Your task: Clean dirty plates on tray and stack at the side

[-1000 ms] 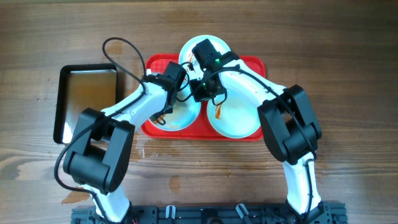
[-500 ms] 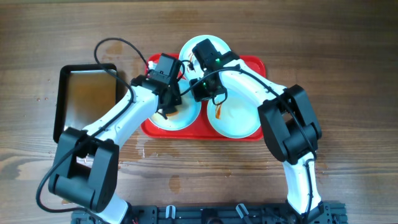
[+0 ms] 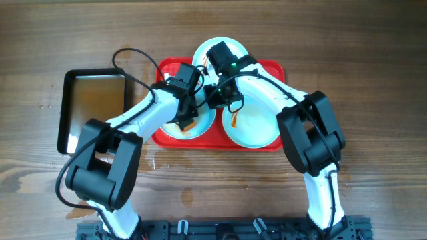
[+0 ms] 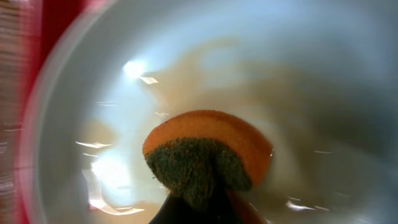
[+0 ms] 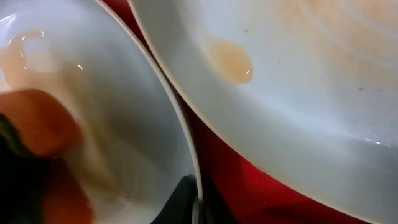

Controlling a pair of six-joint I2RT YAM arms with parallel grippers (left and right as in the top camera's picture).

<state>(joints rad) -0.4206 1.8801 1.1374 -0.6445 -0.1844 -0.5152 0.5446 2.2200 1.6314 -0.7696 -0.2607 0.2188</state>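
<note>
Plates: 3, all on tray. The near-left plate point(image 3: 200, 131), near-right plate point(image 3: 257, 123), far plate point(image 3: 200, 57).
Tray: 1 tray point(image 3: 273, 70), red, mid-frame on bench point(image 3: 373, 53).
Pan: 1 pan point(image 3: 93, 110), black rim, left of tray.
Sponge: 1 sponge point(image 4: 208, 152), orange w/ green scrub side.
L end effector point(image 4: 193, 205): clamped on sponge, pressing it into near-left plate.
R end effector point(image 5: 194, 198): nearly closed, tips pinching near-left plate's right rim.

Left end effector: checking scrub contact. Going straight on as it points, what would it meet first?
Past the orange-green sponge the left end effector clamps, the smeared inside of the pale round plate; contact looks likely, depth unclear.
</note>
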